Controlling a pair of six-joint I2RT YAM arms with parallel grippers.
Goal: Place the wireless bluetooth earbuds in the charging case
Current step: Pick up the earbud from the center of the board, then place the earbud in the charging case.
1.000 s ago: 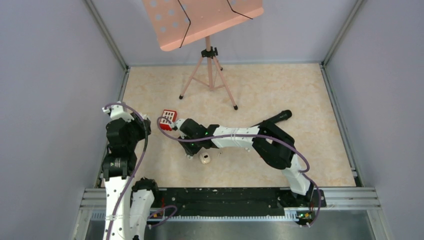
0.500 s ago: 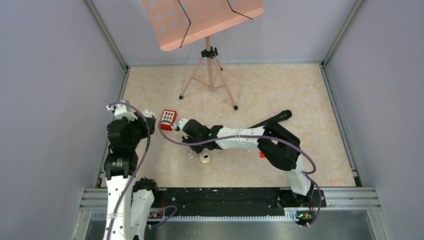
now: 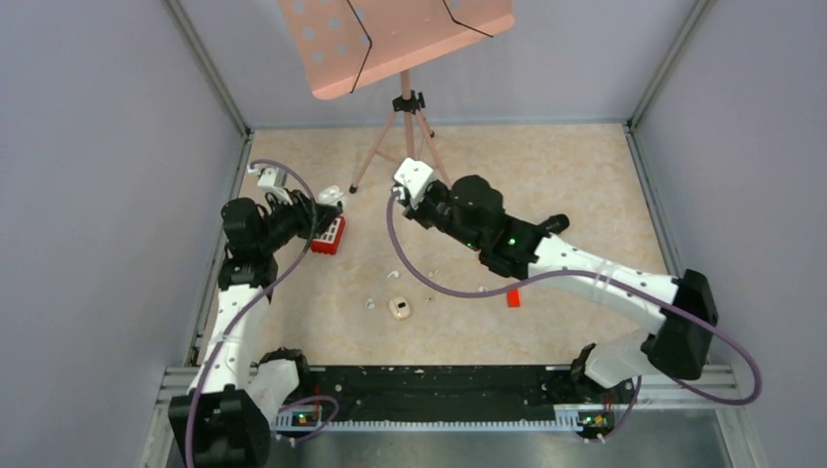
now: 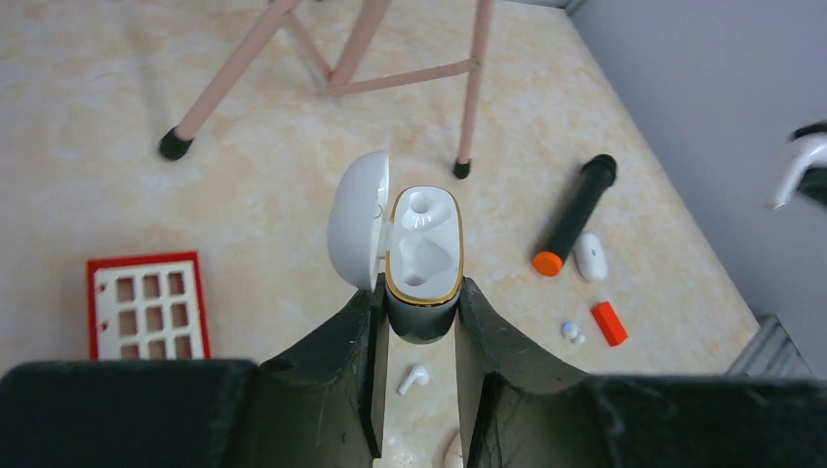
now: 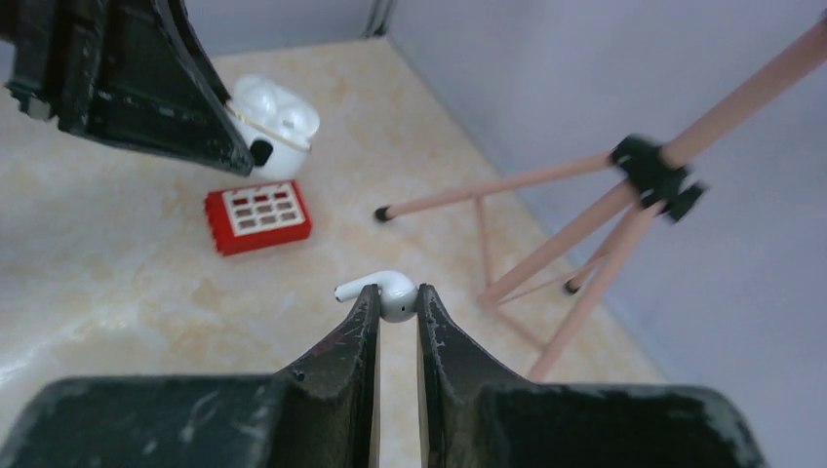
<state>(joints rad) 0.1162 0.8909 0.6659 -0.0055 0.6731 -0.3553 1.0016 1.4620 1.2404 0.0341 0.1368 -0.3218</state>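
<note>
The charging case [image 4: 423,253] is white with a gold rim, its lid hinged open to the left and both wells empty. My left gripper [image 4: 421,292] is shut on its dark lower body and holds it above the floor, over the red grid block [image 3: 330,234]. My right gripper [image 5: 397,297] is shut on one white stemmed earbud [image 5: 385,291], held in the air to the right of the case [image 5: 276,127]. More earbuds lie loose on the floor: one [image 4: 414,378] under the held case, another [image 4: 571,331] further right.
A pink music stand's tripod [image 3: 408,146] stands just behind both grippers. On the floor lie a black marker with an orange cap [image 4: 573,214], a shut white case [image 4: 590,256], a small red block [image 4: 609,323] and another case [image 3: 400,308]. Grey walls close in both sides.
My right arm has risen from beside the red grid block and swung back toward the tripod, its jaws shut on the earbud. My left arm has reached forward with the case over that block.
</note>
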